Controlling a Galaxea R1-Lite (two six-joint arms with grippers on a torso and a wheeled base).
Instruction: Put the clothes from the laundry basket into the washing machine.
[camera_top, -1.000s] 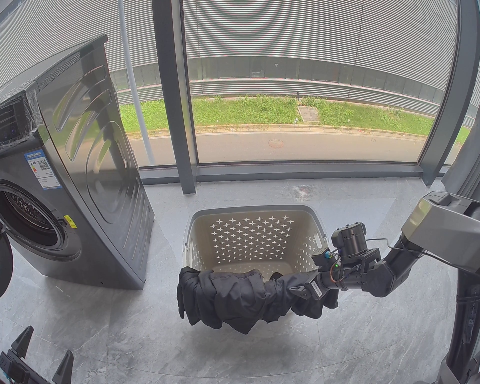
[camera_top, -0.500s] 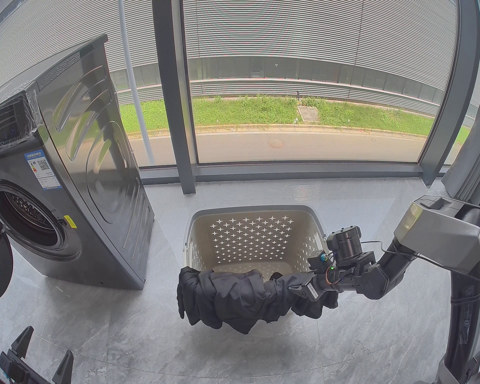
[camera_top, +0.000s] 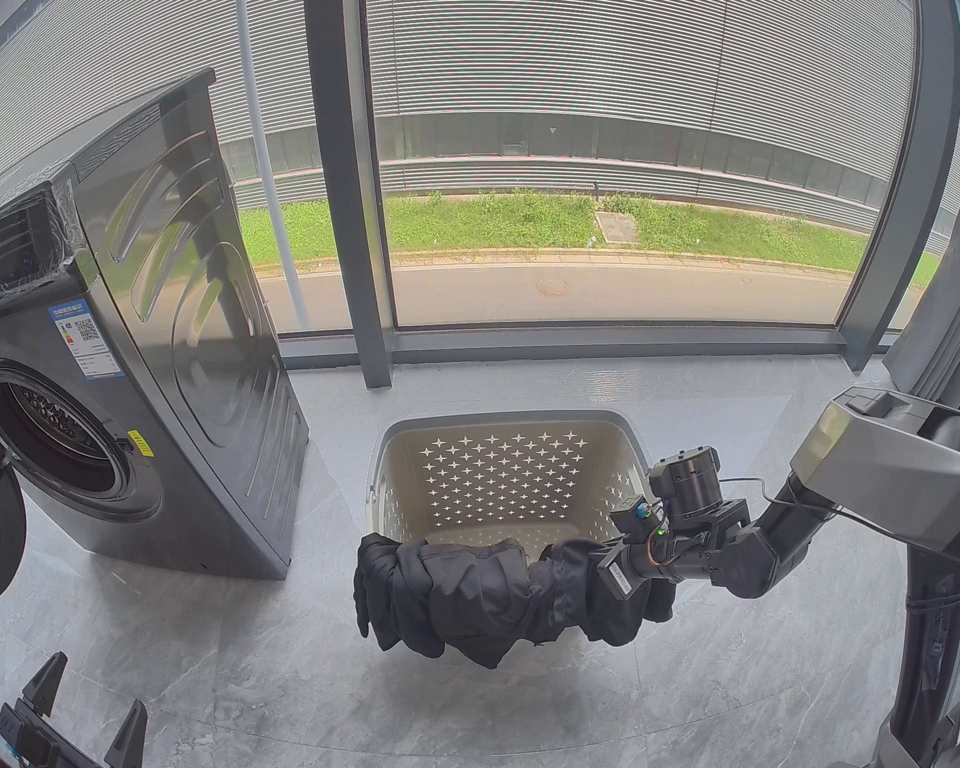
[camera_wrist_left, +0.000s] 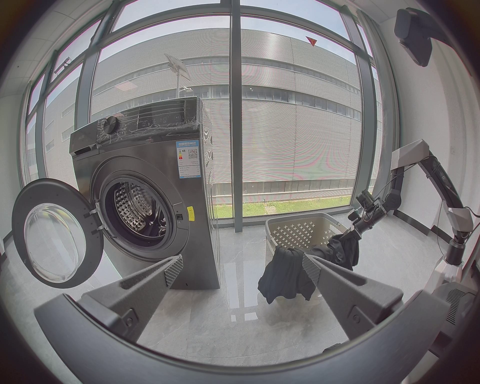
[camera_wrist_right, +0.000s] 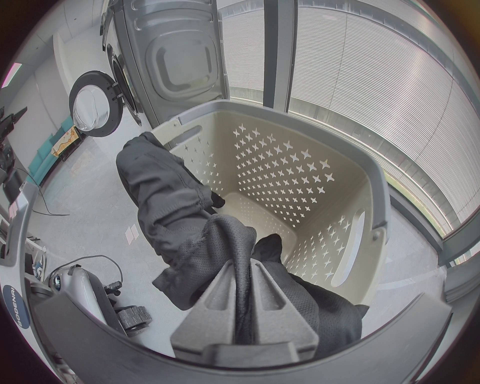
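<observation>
A black garment (camera_top: 480, 597) hangs over the near rim of the beige laundry basket (camera_top: 505, 470), partly spilling outside it. My right gripper (camera_top: 607, 577) is shut on the garment's right end, just above the basket's near right corner; the cloth (camera_wrist_right: 200, 240) is pinched between the fingers (camera_wrist_right: 265, 290). The grey washing machine (camera_top: 130, 330) stands to the left with its round door (camera_wrist_left: 52, 232) swung open and the drum (camera_wrist_left: 137, 210) exposed. My left gripper (camera_top: 85, 700) sits low at the near left, open, holding nothing, its fingers (camera_wrist_left: 150, 280) spread apart.
Tall windows (camera_top: 600, 160) with a dark pillar (camera_top: 345, 190) close off the far side. Grey marble floor (camera_top: 300, 680) lies open between the basket and the washer. The basket (camera_wrist_right: 310, 165) otherwise looks bare inside.
My right gripper has shifted slightly left and closed on the garment's end; the cloth near it has bunched. The left gripper has stayed put.
</observation>
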